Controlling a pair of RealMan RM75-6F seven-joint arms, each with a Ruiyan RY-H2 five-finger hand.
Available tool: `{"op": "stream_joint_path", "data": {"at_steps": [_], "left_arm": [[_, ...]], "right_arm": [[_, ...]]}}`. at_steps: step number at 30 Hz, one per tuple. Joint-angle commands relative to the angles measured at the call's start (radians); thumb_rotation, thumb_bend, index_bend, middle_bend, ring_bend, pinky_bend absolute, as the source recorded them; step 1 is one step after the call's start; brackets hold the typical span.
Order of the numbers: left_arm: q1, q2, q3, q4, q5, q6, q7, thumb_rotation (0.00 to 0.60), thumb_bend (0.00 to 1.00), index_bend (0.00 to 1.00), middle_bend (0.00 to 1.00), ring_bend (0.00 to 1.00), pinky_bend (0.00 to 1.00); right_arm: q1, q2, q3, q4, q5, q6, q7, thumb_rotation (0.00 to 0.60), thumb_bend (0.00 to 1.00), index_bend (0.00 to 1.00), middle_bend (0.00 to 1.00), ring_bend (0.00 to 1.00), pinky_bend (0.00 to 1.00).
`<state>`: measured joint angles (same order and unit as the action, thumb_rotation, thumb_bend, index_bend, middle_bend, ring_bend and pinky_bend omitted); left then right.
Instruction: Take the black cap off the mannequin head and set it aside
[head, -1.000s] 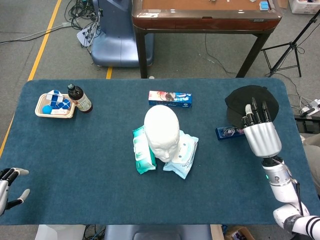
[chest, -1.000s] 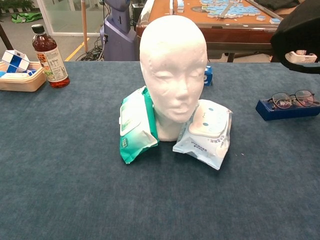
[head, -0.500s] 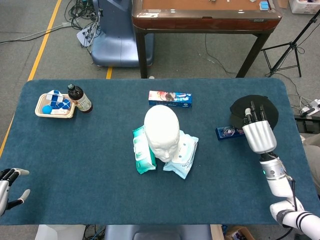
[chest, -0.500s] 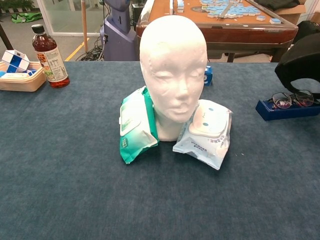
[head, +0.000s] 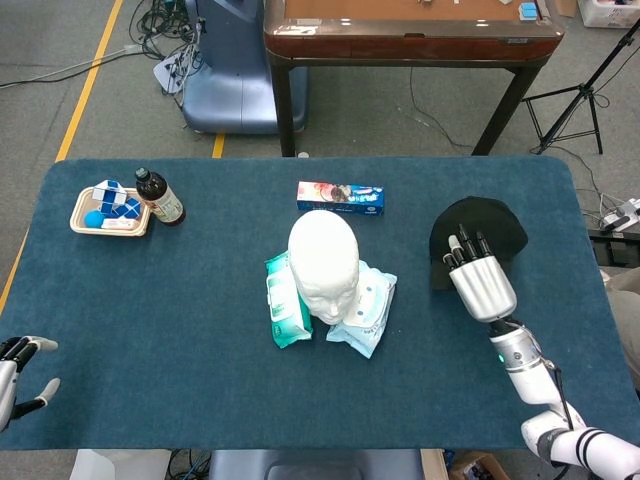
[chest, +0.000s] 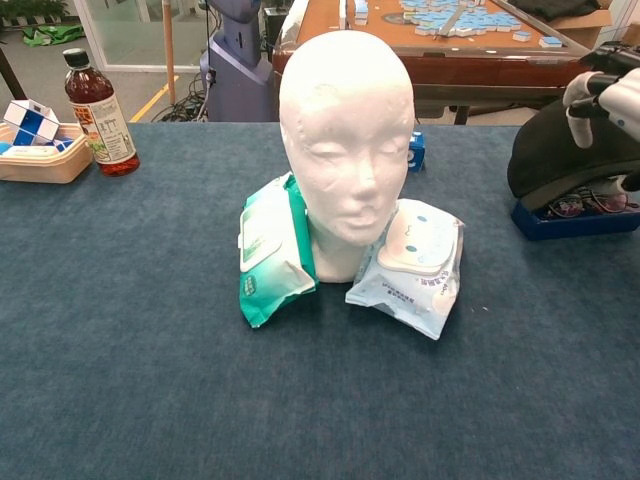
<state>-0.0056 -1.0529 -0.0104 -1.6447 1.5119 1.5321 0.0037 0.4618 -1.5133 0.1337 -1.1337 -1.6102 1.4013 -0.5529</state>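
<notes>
The white mannequin head (head: 323, 262) (chest: 346, 150) stands bare at the table's middle. The black cap (head: 478, 230) (chest: 562, 150) is at the right side, lying over the blue glasses case (chest: 570, 216). My right hand (head: 481, 282) (chest: 604, 95) holds the cap, fingers over its top and the thumb under its edge. Far from both, my left hand (head: 17, 368) hangs off the table's front left corner with its fingers apart and nothing in it.
A green wipes pack (head: 285, 310) and a pale blue one (head: 362, 310) lean against the mannequin. A boxed tube (head: 340, 197) lies behind it. A brown bottle (head: 159, 196) and a tray (head: 84, 222) with a blue-white cube stand at the far left.
My right hand has come down and toward the table's middle with the cap, which now covers the blue glasses case. The left hand has not moved.
</notes>
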Motion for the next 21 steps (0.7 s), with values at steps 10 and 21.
{"op": "stream_joint_path", "data": {"at_steps": [10,21], "left_arm": [[-0.003,-0.004,0.001,-0.001,-0.001,-0.005,0.012,0.6,0.23,0.36,0.33,0.25,0.37],[0.0,-0.002,-0.001,0.0,-0.002,0.001,0.003,0.6,0.23,0.36,0.33,0.25,0.37]], "right_arm": [[-0.092,0.116,-0.079,-0.254,-0.009,0.025,-0.07,0.6,0.0,0.19,0.22,0.07,0.18],[-0.203,0.18,-0.082,-0.336,0.011,0.159,0.001,0.6,0.0,0.19,0.22,0.07,0.18]]}}
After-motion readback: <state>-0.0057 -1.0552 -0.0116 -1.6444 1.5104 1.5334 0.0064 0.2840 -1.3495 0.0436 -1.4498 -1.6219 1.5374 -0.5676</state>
